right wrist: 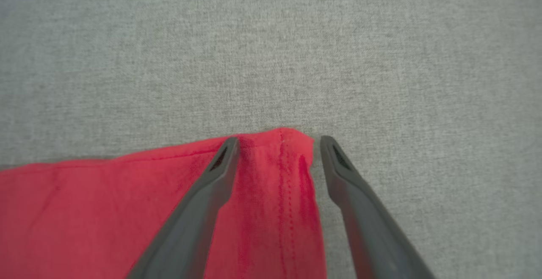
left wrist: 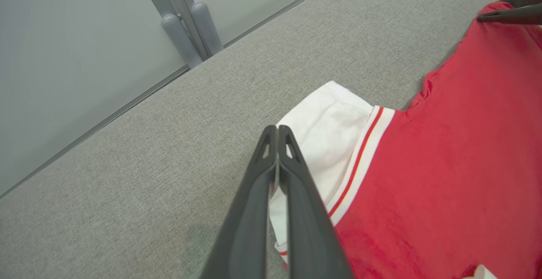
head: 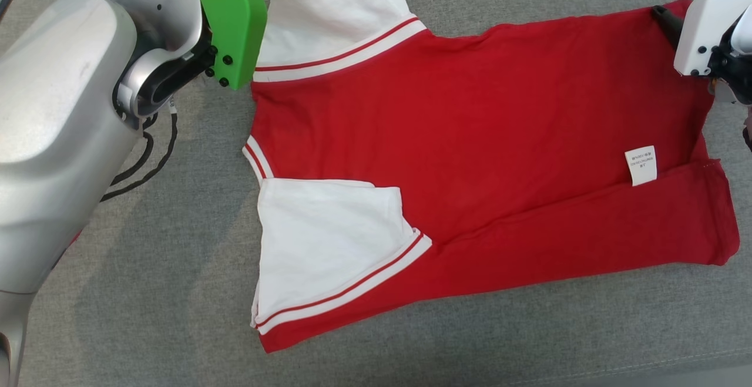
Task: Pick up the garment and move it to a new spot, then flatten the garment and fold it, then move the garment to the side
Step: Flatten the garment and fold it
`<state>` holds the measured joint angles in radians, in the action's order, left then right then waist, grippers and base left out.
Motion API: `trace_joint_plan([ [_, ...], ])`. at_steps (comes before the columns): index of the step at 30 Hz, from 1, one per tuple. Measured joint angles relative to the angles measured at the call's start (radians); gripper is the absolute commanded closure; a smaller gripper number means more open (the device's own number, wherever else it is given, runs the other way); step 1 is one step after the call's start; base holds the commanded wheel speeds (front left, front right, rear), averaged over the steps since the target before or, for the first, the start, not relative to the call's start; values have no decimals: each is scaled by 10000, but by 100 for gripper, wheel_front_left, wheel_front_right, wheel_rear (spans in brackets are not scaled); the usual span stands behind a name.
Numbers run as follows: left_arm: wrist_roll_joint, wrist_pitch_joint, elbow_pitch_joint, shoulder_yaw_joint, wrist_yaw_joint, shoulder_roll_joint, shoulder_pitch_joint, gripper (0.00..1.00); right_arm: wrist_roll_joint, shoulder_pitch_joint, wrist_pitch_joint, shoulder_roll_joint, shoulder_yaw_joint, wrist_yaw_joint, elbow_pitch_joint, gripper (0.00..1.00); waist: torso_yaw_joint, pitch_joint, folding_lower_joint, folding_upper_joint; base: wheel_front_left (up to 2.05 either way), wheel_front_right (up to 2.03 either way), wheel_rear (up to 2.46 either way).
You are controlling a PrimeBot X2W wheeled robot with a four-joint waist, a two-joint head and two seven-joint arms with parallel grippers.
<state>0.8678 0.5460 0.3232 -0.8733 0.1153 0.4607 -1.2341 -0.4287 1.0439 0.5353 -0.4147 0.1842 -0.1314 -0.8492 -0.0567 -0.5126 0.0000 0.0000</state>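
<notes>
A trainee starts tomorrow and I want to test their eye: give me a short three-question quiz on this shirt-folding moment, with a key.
1. True or false: the left gripper is shut.
2. The right gripper has its open jaws at which part of the garment? A) a red corner B) a white sleeve C) the collar
3. Fill in: the white label lies on ___ fabric.
Key: 1 true; 2 A; 3 red.

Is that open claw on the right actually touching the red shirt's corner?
Cannot tell. In the right wrist view the right claw stands open astride the shirt corner; neither contact nor gap shows plainly.
</notes>
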Motion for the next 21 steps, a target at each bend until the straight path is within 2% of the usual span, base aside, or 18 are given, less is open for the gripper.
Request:
trace_joint_plan([
  [1,6,0,-2,-4,0,-6,2,100,4,58,-2,4,-6,0,-79,16,21,-4,0,0,0,0,0],
  [2,13,-4,0,-8,0,-13,8,100,12,104,-17,10,0,0,-140,43,39,-6,0,0,0,0,0],
  [3,13,-8,2,-10,0,-12,17,100,12,126,-48,15,21,0,-167,58,51,-5,0,0,0,0,0],
  [5,15,-21,19,-21,0,-4,53,100,12,164,-107,44,119,0,-226,71,62,7,0,0,0,0,0],
  [6,15,-31,23,-23,0,-2,58,100,12,181,-132,46,173,0,-245,82,63,14,0,0,0,0,0],
  [7,17,-35,35,-25,0,6,63,100,10,207,-150,48,232,0,-268,100,64,27,0,0,0,0,0],
  [14,-36,-543,132,2,4,58,102,100,-107,314,-568,-29,617,0,-190,100,41,149,0,0,0,0,0],
  [21,-652,-2508,734,320,46,6,-128,100,-570,417,-1925,-213,543,0,-27,100,27,285,0,0,0,0,0],
])
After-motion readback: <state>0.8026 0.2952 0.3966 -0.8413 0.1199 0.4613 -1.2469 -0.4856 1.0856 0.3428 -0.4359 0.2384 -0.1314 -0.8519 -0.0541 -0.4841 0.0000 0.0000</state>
